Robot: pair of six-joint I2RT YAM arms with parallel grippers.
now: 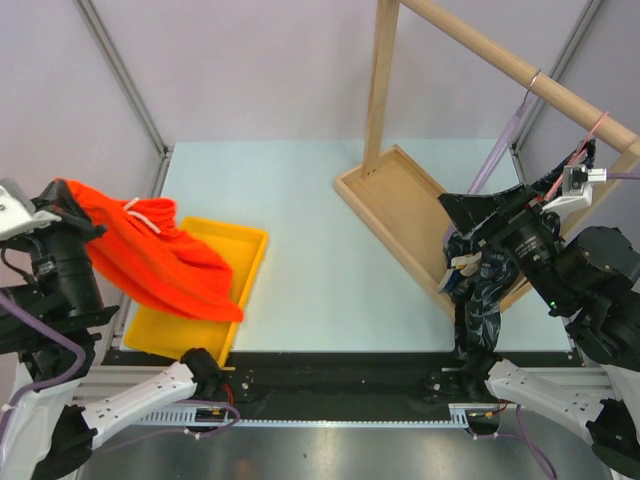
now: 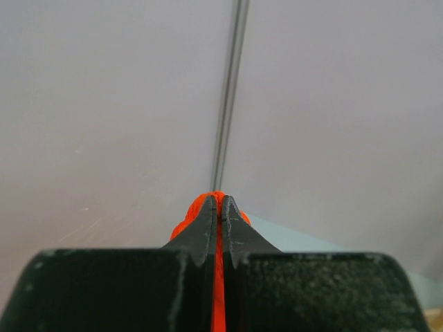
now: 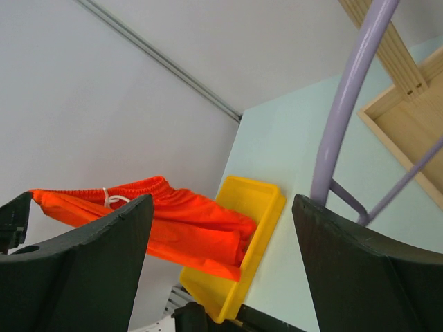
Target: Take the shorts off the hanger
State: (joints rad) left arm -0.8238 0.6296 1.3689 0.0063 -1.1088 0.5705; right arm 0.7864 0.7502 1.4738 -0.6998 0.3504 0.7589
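The orange shorts [image 1: 150,255] with a white drawstring hang from my left gripper [image 1: 62,198], which is shut on their waistband at the far left. Their lower end trails into the yellow tray [image 1: 250,245]. In the left wrist view the gripper [image 2: 220,202] pinches orange fabric [image 2: 190,216]. The dark mottled shorts [image 1: 478,300] hang at the right from the pink hanger on the wooden rod [image 1: 500,60]. My right gripper [image 1: 462,232] is open and empty just above them. In the right wrist view the gripper [image 3: 221,207] has wide jaws beside the purple hanger [image 3: 346,104].
The wooden rack has a post [image 1: 383,80] and a base tray [image 1: 400,200] at the back right. The right wrist view shows the yellow tray [image 3: 259,228] and orange shorts [image 3: 173,221]. Enclosure frame posts [image 1: 125,85] stand at the back corners.
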